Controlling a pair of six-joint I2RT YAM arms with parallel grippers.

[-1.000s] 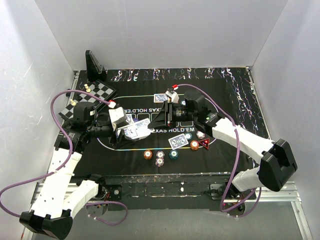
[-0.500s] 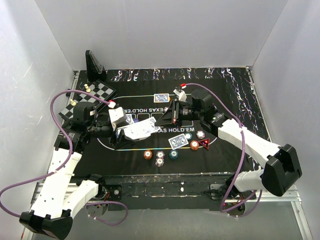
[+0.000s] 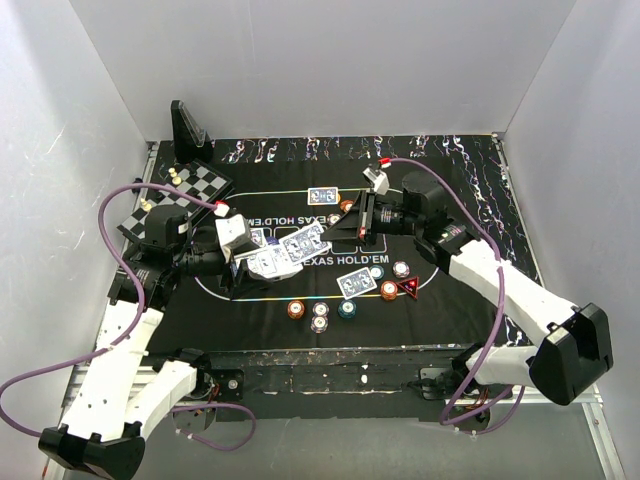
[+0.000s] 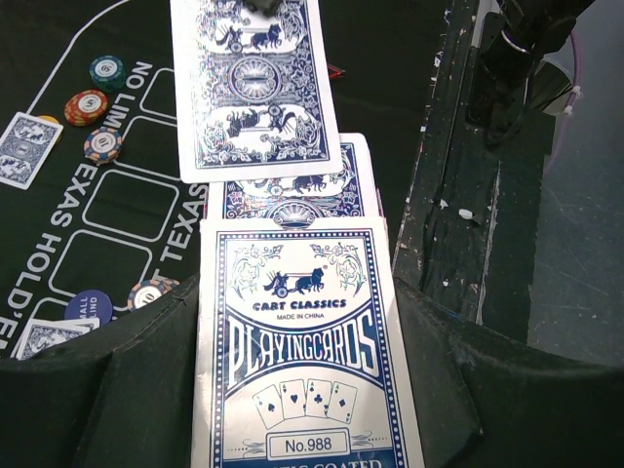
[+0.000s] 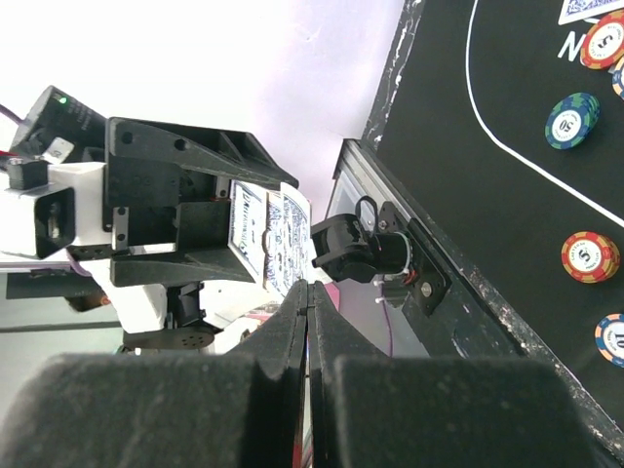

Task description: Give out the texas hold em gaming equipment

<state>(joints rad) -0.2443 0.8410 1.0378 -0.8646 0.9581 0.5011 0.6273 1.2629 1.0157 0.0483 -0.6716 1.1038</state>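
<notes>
Your left jaws clamp the card box (image 4: 302, 370), left of centre. Your right jaws pinch one card (image 4: 255, 88) beside it.

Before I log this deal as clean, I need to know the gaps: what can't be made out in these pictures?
Face of the pinched card: left wrist shows only its back; right wrist sees its back at a slant in the shut right gripper.
Cards inside the card box: its walls hide all but one that sticks out, back showing.
Values on the chips: too small in the top view.
Tips of the right gripper, left wrist view: cut off by the top edge.
</notes>
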